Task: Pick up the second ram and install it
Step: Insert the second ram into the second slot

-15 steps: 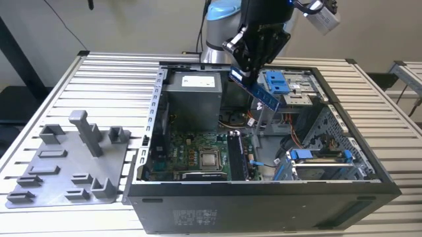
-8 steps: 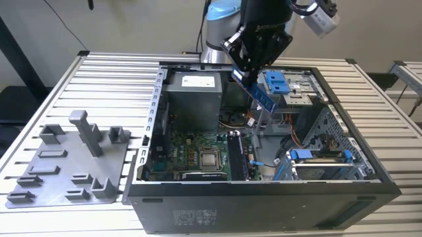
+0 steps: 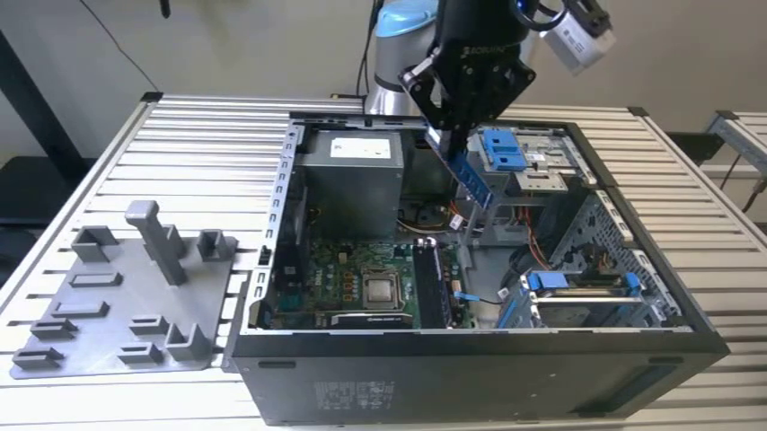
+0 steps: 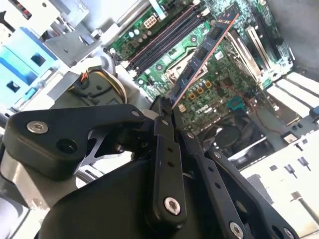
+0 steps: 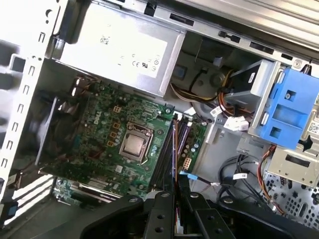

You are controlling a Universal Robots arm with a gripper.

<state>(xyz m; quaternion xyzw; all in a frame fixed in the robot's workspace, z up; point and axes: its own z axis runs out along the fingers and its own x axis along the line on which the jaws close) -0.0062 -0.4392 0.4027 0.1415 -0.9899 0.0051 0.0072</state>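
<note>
Pick is done: gripper (image 4: pixel 164 107) is clamped on one end of the second ram (image 4: pixel 203 52), fingers closed on the board edge. The rest of the stick sticks out free toward the board below.
In the exterior view the bluish stick (image 3: pixel 471 182) hangs from the fingers, clearly slanted. It is above the open PC case (image 3: pixel 480 368), well clear of the board and touching nothing.
In the first wrist view it shows edge-on as a thin strip (image 5: pixel 175 144) running roughly parallel to the RAM slots (image 5: pixel 164 157) and overlapping them in the picture.
Install not done: the stick is not in a slot, no contact yet. I can't tell whether a neighbouring slot is already populated.

Case contents:
- motherboard (image 5: pixel 99 124) with the CPU socket (image 5: pixel 135 144) beside the slots
- power supply (image 5: pixel 119 47) at the far wall
- drive cage with a blue drive clip (image 5: pixel 291 107)
- loose cables (image 5: pixel 234 174) between cage and board

Outside the case, on the exterior view's left, a grey fixture plate (image 3: pixel 120 314) with posts and holders sits on the slatted table (image 3: pixel 204 135).
</note>
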